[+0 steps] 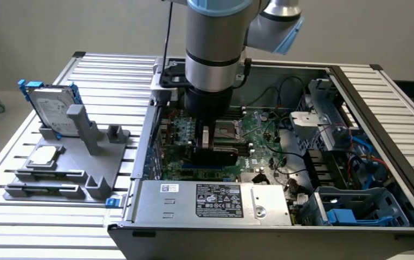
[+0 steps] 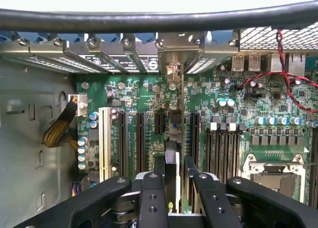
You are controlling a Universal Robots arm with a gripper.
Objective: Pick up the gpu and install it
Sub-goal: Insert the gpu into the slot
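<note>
The gpu (image 1: 211,155) hangs inside the open computer case (image 1: 337,73), just above the green motherboard (image 1: 265,141), its black shroud showing below the arm. My gripper (image 1: 205,138) is shut on it from above. In the wrist view the gpu (image 2: 172,158) stands edge-on between my black fingers (image 2: 159,171). It runs along a black expansion slot, and its silver bracket end (image 2: 172,71) reaches the case's rear slot openings. My gripper (image 2: 174,183) holds the card around its middle. Whether the card is seated in the slot cannot be told.
A hard drive in a blue frame (image 1: 51,111) and a small silver chip (image 1: 43,156) sit on a grey fixture at the exterior view's left. The power supply (image 1: 211,200) lies along the case's near side in the exterior view. Black slots (image 2: 140,138), the CPU socket (image 2: 271,173) and red wires (image 2: 283,74) flank the card.
</note>
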